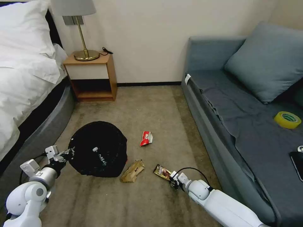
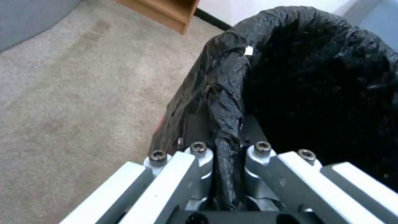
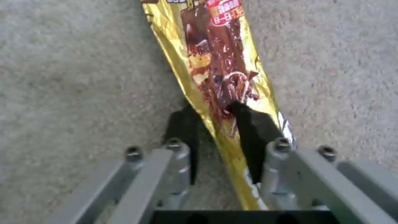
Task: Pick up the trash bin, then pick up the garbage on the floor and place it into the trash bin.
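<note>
The trash bin [image 1: 104, 142], lined with a crinkled black bag, hangs tilted over the carpet. My left gripper [image 1: 68, 153] is shut on its near-left rim. The left wrist view shows the fingers pinching the bag-covered rim [image 2: 226, 124] of the trash bin [image 2: 323, 77]. A clear bottle [image 1: 99, 156] lies inside the bin. On the floor lie a red-and-white packet [image 1: 146, 138], crumpled tan paper [image 1: 132, 171] and a gold-brown snack wrapper [image 1: 162, 171]. My right gripper [image 1: 173, 180] is down at the wrapper's near end. Its black fingers [image 3: 248, 130] are closing on the snack wrapper [image 3: 215, 62] between them.
A bed [image 1: 25, 78] runs along the left, with a wooden nightstand [image 1: 91, 75] and lamp behind the bin. A grey sofa [image 1: 246, 126] lines the right, holding a yellow tape roll [image 1: 287, 119] and a black phone [image 1: 298, 164]. Open carpet lies between them.
</note>
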Available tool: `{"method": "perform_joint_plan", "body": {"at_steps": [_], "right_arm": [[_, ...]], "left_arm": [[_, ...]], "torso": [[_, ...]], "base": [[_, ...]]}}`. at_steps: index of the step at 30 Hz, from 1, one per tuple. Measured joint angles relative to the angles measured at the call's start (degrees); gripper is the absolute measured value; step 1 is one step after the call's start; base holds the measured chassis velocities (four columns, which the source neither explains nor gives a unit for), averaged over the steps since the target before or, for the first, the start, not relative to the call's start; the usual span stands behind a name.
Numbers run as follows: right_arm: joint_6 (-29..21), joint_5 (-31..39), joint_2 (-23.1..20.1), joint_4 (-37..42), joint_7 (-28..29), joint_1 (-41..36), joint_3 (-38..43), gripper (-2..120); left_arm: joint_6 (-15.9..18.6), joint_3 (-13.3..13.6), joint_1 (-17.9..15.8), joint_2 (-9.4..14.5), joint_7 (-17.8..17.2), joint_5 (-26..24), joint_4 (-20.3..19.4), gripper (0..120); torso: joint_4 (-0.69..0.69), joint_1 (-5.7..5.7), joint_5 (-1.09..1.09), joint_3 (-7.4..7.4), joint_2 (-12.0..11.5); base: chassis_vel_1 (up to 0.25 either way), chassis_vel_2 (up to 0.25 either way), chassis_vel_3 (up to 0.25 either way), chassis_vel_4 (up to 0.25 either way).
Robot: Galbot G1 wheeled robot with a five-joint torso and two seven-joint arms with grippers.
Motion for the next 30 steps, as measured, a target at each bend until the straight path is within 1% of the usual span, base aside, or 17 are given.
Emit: {"method": "perform_joint_plan", "body": {"at_steps": [1, 3, 4, 6, 13, 21, 25, 26, 30], "right_arm": [[0.09, -0.01, 0.04, -0.09, -0.02, 0.2, -0.09, 19], [0.48, -0.11, 0.06, -0.29, -0.03, 0.87, -0.3, 7], [0.48, -0.11, 0.06, -0.29, -0.03, 0.87, -0.3, 7], [0.76, -0.09, -0.12, -0.31, -0.11, 1.51, -0.34, 0], [1.55, 0.07, -0.72, 0.12, -0.16, 3.09, 0.82, 0], [2.67, 0.9, -1.85, 2.36, -0.17, 6.43, 4.56, 0], [3.26, 4.32, -3.9, 6.21, -0.38, 9.02, 6.73, 0], [3.26, 4.32, -3.9, 6.21, -0.38, 9.02, 6.73, 0], [3.47, 10.23, -6.26, 11.95, -0.49, 11.8, 7.01, 0]], "left_arm": [[0.0, 0.04, 0.0, 0.0, 0.03, 0.02, 0.0, 4], [-0.02, 0.23, -0.02, -0.05, 0.09, 0.09, -0.04, 4], [-0.02, 0.23, -0.02, -0.05, 0.09, 0.09, -0.04, 4], [-0.02, 0.38, -0.06, -0.07, 0.09, 0.12, -0.15, 4], [-0.02, 0.58, -0.32, -0.05, 0.09, 0.13, -0.33, 4], [0.04, 1.23, -1.05, 0.55, 0.08, 0.2, 0.21, 4], [0.04, 2.81, -2.38, 1.63, 0.35, 0.45, 1.3, 4], [0.04, 2.81, -2.38, 1.63, 0.35, 0.45, 1.3, 4], [-0.11, 4.87, -4.35, 2.94, 0.98, 0.82, 3.16, 4]], "torso": [[0.0, 0.0, 0.02, 0.0, 0.0], [-0.01, 0.0, 0.01, 0.0, 0.0], [-0.01, 0.0, 0.01, 0.0, 0.0], [0.0, 0.0, 0.03, -0.01, 0.0], [-0.01, 0.0, 0.02, -0.01, 0.01], [0.0, 0.0, 0.03, -0.01, 0.01], [0.0, 0.0, 0.03, -0.01, 0.02], [0.0, 0.0, 0.03, -0.01, 0.02], [0.0, 0.0, 0.03, -0.01, 0.02]], "base": [[0.0, 0.0, 0.0, 0.0], [0.0, 0.0, 0.0, 0.0], [0.0, 0.0, 0.0, 0.0], [0.0, 0.0, 0.0, 0.0], [0.0, 0.0, 0.0, 0.0], [0.0, 0.0, 0.0, 0.0], [0.0, 0.0, 0.0, 0.0], [0.0, 0.0, 0.0, 0.0], [0.0, 0.0, 0.0, 0.0]]}}
